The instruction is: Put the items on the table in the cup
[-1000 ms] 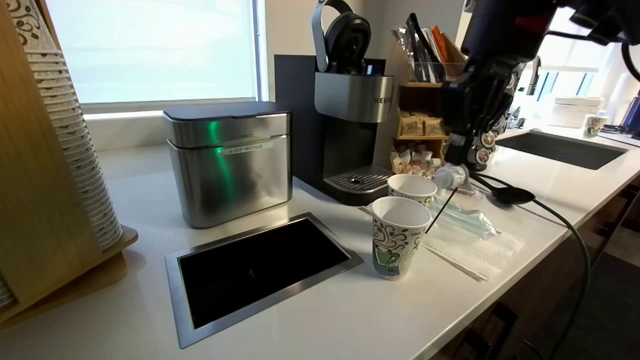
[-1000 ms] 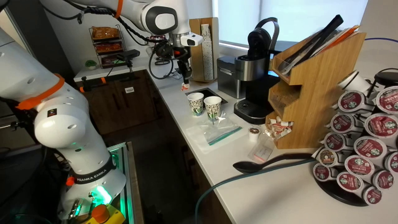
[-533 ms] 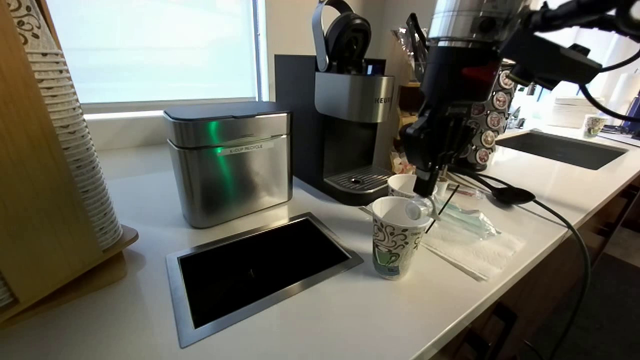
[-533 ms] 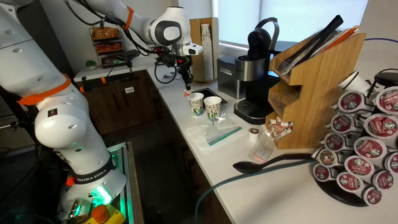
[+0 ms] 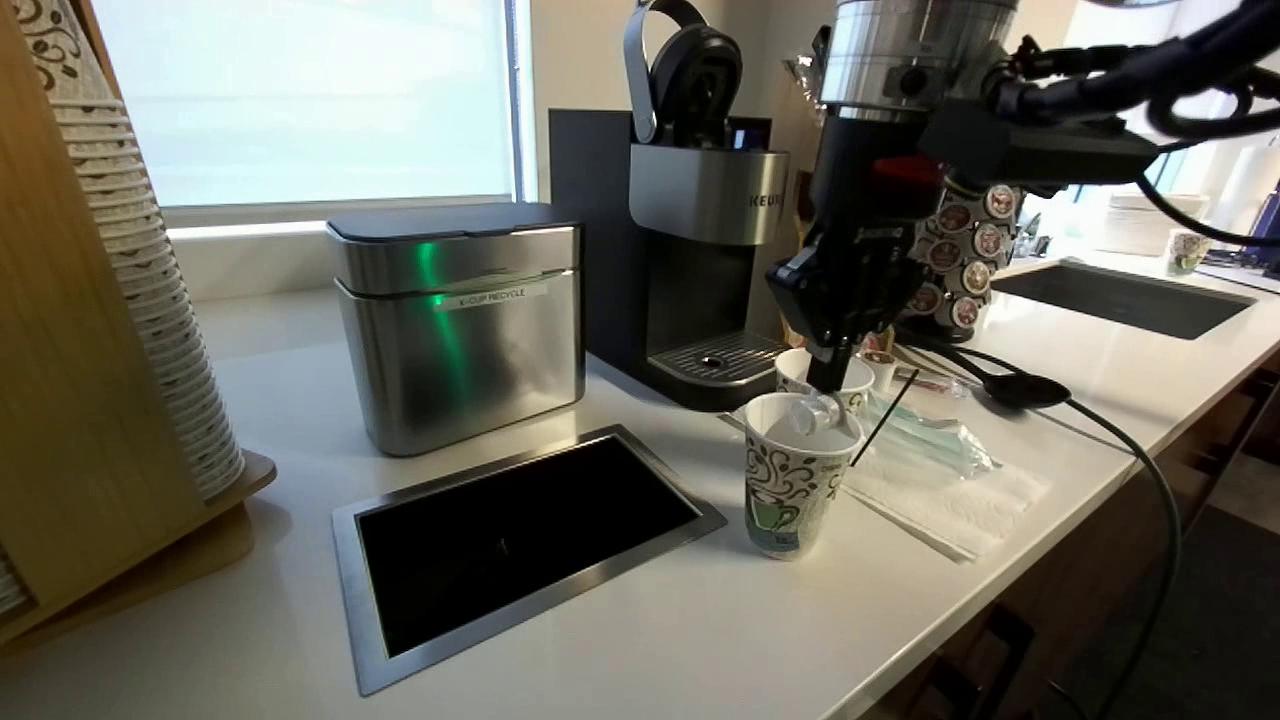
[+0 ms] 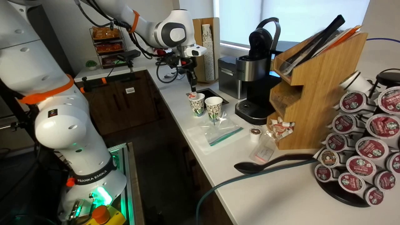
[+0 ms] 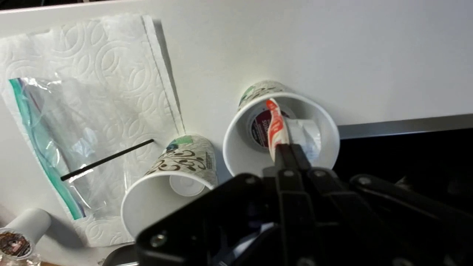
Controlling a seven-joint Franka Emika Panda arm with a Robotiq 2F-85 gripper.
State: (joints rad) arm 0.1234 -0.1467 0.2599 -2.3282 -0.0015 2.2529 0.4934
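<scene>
One spoon (image 6: 257, 167), one stirrer (image 7: 107, 160), one zip bag (image 7: 70, 147) and one loose pod (image 6: 255, 136) accompany two cups (image 6: 197, 107) (image 6: 217, 107), one holding one pod (image 7: 260, 127).

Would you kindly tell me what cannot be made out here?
Wrist view: part of the pod inside the cup, behind the held white-and-red item.
Wrist view: the item's print, too blurred to read.
In an exterior view: the lower part of the second cup, behind the nearer one.
Both exterior views: the bottoms inside the cups, hidden by their walls.
In an exterior view: part of the arm, beyond the top edge.
</scene>
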